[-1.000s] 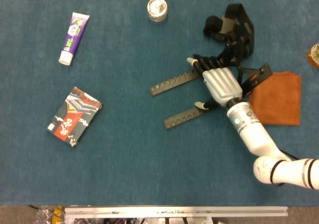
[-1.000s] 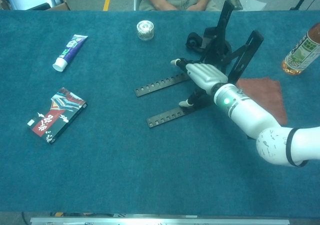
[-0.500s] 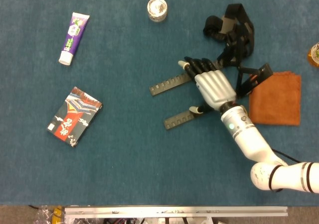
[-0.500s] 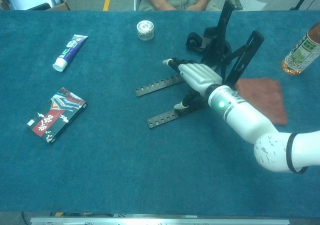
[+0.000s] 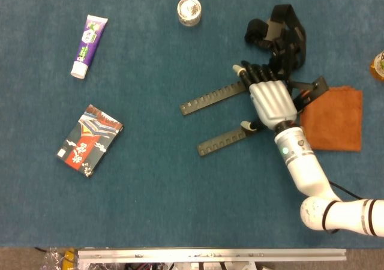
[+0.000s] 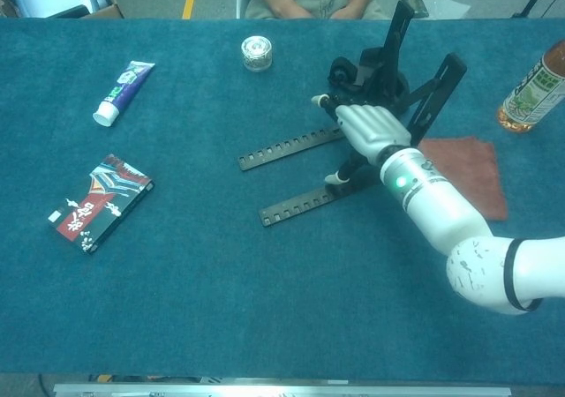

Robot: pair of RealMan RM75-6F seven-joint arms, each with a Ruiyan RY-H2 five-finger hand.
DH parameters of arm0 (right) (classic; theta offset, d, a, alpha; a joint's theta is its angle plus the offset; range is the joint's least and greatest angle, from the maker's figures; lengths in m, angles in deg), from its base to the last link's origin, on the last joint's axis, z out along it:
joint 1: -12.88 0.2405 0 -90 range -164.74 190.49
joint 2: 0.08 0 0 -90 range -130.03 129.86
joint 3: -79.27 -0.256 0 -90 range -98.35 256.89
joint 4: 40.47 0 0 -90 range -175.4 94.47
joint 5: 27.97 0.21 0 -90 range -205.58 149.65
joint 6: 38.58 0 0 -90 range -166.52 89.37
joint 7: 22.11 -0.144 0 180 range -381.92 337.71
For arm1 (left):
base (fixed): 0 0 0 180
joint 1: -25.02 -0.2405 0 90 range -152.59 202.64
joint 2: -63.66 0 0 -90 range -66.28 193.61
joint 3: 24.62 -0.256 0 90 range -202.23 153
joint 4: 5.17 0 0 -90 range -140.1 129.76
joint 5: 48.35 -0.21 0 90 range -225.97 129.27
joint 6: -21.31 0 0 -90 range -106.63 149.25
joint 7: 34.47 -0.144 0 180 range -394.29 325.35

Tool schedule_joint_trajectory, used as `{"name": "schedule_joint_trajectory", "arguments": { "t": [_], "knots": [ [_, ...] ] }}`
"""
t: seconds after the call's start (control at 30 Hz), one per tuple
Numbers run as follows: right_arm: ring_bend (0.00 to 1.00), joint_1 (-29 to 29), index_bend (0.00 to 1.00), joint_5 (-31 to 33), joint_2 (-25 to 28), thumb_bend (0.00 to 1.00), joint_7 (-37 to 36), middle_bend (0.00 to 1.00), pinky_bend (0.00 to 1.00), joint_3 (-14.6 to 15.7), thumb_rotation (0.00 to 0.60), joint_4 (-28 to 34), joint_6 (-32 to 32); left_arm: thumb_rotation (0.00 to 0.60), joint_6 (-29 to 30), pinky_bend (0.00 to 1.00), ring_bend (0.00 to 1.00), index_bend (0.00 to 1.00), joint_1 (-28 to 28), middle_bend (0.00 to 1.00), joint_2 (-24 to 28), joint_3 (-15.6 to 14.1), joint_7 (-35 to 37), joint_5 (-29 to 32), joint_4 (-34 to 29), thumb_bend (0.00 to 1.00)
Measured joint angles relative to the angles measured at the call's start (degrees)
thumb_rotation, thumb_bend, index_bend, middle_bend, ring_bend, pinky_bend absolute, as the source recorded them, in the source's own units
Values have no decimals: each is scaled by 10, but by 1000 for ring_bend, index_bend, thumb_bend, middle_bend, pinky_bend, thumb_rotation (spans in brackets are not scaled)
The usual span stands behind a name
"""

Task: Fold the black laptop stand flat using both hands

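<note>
Right hand: the right hand (image 6: 371, 131) sits right of centre in the chest view, palm down over the base of the black laptop stand (image 6: 388, 79). Its fingers are extended and a little spread toward the stand's hinge, and the thumb lies beside the nearer base rail. Whether anything is actually gripped cannot be told.
Stand: upper right of the frame, still erect, both support arms raised, two notched rails (image 5: 223, 139) lying flat toward centre.
Progress: judged early, since nothing is folded yet.
Left hand: in neither view, though the task needs both.
Hidden: fingertips are lost among the black struts, and a bottle (image 6: 533, 81) is cut by the right edge.
</note>
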Motion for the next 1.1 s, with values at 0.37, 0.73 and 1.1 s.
{"name": "schedule_joint_trajectory", "arguments": {
  "t": [0.37, 0.73, 1.1],
  "knots": [
    [0, -3, 0, -14, 16, 0, -10, 0, 0, 3, 600, 34, -6, 600, 5, 0, 0, 0, -3, 0, 0, 1, -1, 1, 0, 135],
    [0, -7, 0, -240, 95, 0, -189, 0, 0, 33, 600, 121, -43, 600, -1, 0, 0, 0, -1, 0, -1, 3, -14, 9, -6, 135],
    [0, -24, 0, -342, 197, 0, -249, 0, 0, 38, 600, 231, 8, 600, -41, 0, 0, 0, 15, 0, -15, 8, -16, 41, 11, 135]
  ]
}}
